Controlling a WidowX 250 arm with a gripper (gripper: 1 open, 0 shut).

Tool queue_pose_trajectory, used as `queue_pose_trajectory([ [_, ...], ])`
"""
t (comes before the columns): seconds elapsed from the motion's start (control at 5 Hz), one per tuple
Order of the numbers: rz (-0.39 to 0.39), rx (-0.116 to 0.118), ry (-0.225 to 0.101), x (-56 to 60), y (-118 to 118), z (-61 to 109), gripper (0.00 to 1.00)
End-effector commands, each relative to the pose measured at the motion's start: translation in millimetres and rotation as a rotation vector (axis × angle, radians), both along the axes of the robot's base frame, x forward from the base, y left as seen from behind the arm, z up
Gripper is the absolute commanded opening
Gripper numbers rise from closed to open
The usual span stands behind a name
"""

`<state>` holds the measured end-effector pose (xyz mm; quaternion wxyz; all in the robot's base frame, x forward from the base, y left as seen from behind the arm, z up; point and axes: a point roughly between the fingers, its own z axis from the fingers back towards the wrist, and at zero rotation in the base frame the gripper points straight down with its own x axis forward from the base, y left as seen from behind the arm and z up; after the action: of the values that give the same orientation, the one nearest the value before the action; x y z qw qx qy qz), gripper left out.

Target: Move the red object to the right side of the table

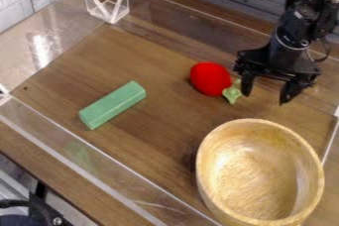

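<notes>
The red object [208, 77], a small matte round toy fruit with a light-green leafy stem at its right, lies on the brown wood-grain table [159, 52] right of centre. My gripper [265, 88] hangs just to the right of it, pointing down, its two dark fingers [245, 82] spread wide and open with nothing between them. The left finger stands close beside the green stem, apart from the red body.
A round wooden bowl [260, 174] fills the front right corner. A green rectangular block [113, 104] lies left of centre. Low clear acrylic walls [59, 17] edge the table, with a clear stand [106, 4] at the back left.
</notes>
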<state>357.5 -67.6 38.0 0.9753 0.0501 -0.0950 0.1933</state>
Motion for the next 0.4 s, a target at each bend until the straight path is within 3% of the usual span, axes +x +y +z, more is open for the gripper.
queue_pose_trajectory([
  [0.0,-0.008,-0.014,-0.069,4.6,15.1,28.7,1.0],
  [0.2,-0.064,-0.024,-0.071,4.3,20.3,37.5,1.0],
])
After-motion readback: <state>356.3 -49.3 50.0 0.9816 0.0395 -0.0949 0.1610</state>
